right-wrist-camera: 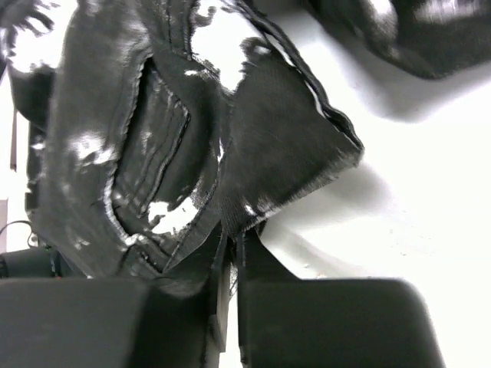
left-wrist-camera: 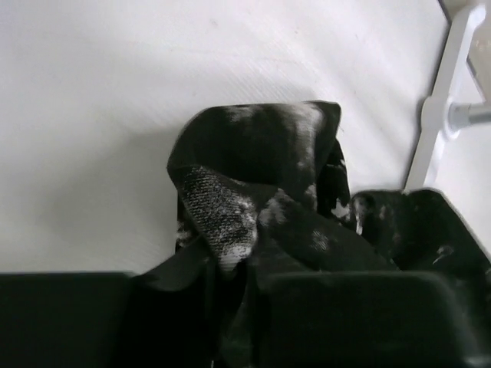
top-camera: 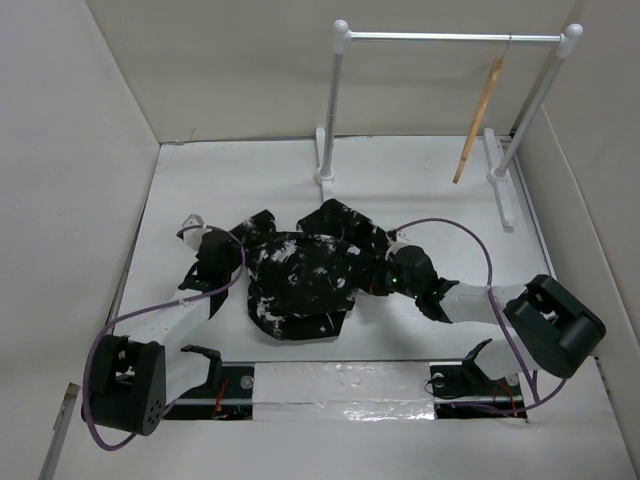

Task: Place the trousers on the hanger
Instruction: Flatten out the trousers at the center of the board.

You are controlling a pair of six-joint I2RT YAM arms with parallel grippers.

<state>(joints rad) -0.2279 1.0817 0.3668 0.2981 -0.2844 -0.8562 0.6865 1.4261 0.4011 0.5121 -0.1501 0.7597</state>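
On the left, the left gripper (top-camera: 205, 252) is nipped onto an edge of the trousers (top-camera: 300, 280). Its wrist view shows a fold of cloth filling the narrow gap between the jaws. The trousers lie mid-table (top-camera: 200, 170) in a crumpled heap, with neither leg laid out. The heap's long axis runs roughly left to right, from one gripper to the other, and I cannot tell which end is the waist. On the heap's right side, the right gripper (top-camera: 400, 268) is closed almost fully, with a hem pinched between its fingers. Far right at the back, the hanger (top-camera: 478, 125) hangs bare from the white rack (top-camera: 450, 37) (it tilts, lower end leftward). I judge the task barely begun: the cloth is gripped, but lifting, straightening and draping remain.
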